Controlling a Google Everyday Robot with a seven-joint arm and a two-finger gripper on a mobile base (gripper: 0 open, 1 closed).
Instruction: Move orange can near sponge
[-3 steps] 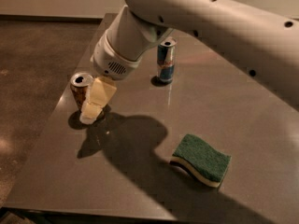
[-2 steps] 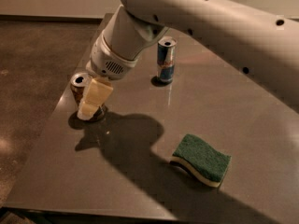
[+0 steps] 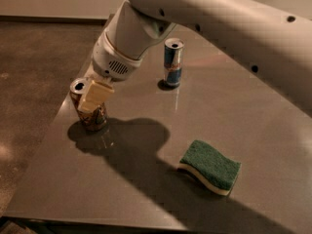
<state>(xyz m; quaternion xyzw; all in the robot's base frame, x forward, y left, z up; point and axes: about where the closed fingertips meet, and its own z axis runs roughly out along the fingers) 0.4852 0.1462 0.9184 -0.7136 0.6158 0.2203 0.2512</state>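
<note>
The orange can [image 3: 93,120] stands upright near the left edge of the grey table [image 3: 141,194]; it is orange-brown with pale markings and a silver top. My gripper [image 3: 92,97] reaches down from the white arm and sits at the can's upper half, covering part of its front. The sponge [image 3: 210,166], dark green face up over a yellow layer, lies flat at the front right, well apart from the can.
A slim blue and silver can [image 3: 173,62] stands upright toward the back middle of the table. The table's left edge [image 3: 53,130] runs close beside the orange can, with brown floor beyond. The arm's shadow falls across the table's middle.
My gripper has moved slightly left at the orange can; it still overlaps the can's upper part. The sponge and the blue can have not moved.
</note>
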